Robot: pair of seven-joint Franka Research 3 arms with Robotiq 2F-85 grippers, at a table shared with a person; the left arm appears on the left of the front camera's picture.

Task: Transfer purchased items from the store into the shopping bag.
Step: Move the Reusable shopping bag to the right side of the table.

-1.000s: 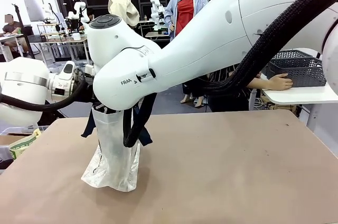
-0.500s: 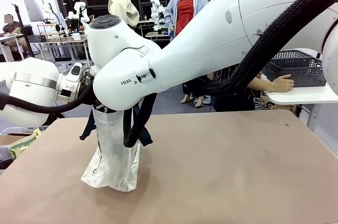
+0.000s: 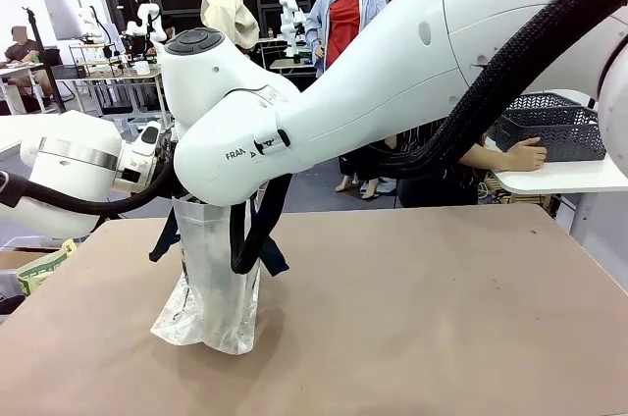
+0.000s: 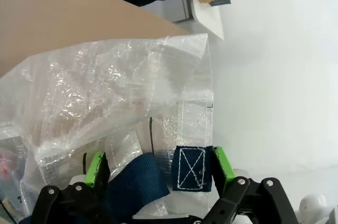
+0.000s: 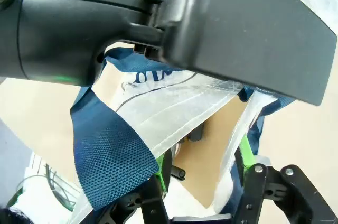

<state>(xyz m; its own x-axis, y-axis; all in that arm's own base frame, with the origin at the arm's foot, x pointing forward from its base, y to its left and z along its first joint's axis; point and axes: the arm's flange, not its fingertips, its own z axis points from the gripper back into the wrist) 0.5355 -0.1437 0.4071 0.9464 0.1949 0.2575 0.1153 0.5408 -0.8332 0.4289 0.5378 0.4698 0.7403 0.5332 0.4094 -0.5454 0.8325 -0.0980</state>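
my left claw [image 4: 158, 168] is spread wide, green pads [image 4: 223, 161] either side of the rim of the translucent white plastic shopping bag with navy strap handles [image 4: 127, 86]. the navy handle patch with its white stitched cross [image 4: 191, 168] sits between the pads, just inside the one on the picture's right, with a fold of blue strap beside it. pads don't look pressed on anything, so released, not grasping.

my right claw [image 5: 203, 168] is part closed with the bag's film rim and a navy mesh strap [image 5: 108, 155] running between and over its fingers. i cannot tell if it's actually pinching the film or just standing around it. the big black body of the other claw fills the space right above it.

front view: bag [image 3: 211, 288] stands upright on the brown worktop [image 3: 412, 318], directly under both wrists, mouth up at the claws, base crumpled on the surface, blue straps hanging down its sides.

black lattice-mesh plastic basket [image 3: 549, 127] is well away from both claws, on a white side table [image 3: 559, 177] at the far right. a person's hand [image 3: 518, 152] rests against its left end. can't make out any contents in the basket or the bag.
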